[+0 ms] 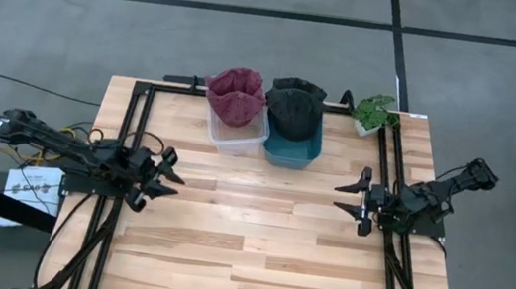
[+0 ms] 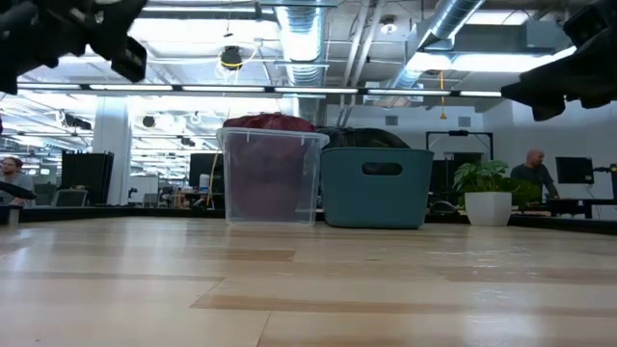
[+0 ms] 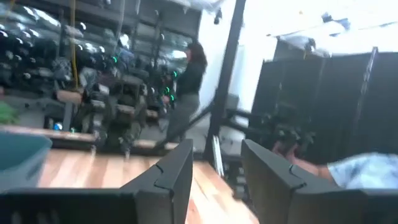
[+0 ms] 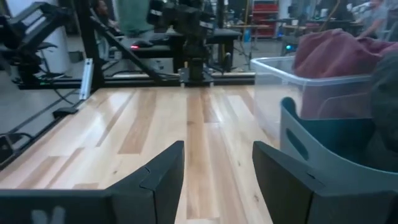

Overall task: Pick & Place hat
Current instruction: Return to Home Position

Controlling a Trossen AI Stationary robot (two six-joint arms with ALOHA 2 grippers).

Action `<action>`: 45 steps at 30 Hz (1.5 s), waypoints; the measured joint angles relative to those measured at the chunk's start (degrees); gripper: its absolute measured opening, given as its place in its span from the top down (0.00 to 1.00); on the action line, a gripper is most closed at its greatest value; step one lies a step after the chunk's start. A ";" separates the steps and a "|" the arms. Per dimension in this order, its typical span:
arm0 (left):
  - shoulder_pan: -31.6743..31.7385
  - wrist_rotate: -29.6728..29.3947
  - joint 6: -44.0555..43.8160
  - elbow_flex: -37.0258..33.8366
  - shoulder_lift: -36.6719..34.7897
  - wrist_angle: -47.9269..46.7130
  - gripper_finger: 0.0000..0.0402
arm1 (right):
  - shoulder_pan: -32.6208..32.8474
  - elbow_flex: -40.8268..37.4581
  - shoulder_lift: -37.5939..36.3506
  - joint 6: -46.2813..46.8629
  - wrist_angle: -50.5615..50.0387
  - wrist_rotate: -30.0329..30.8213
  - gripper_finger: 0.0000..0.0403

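A maroon hat (image 1: 235, 94) lies bunched in the clear plastic bin (image 1: 236, 134) near the table's far edge; it also shows in the low view (image 2: 267, 122) and the right wrist view (image 4: 339, 53). A black hat (image 1: 295, 107) sits in the teal bin (image 1: 292, 149) beside it. My left gripper (image 1: 166, 176) hovers open at the table's left side, above the wood. My right gripper (image 1: 355, 199) hovers open at the table's right side. Both point toward the table's middle and hold nothing.
A small potted plant (image 1: 375, 113) stands at the far right corner, right of the teal bin. A black metal frame (image 1: 143, 109) runs along the table's left, far and right sides. The near and middle parts of the wooden table (image 1: 255, 244) are bare. People show in the room beyond.
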 joint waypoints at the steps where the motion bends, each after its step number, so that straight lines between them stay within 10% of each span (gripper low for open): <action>1: 0.27 -0.16 -0.03 -0.01 -1.46 -0.82 0.66 | 0.40 0.00 -0.01 0.02 0.00 0.75 0.55; 14: 0.53 -7.56 7.37 -0.04 -3.78 -16.48 0.66 | 1.27 0.00 1.58 -2.88 -0.07 4.16 0.55; 45: 0.38 -7.88 0.41 -0.04 -3.82 -16.20 0.66 | 1.29 -0.04 4.57 1.52 0.07 3.87 0.56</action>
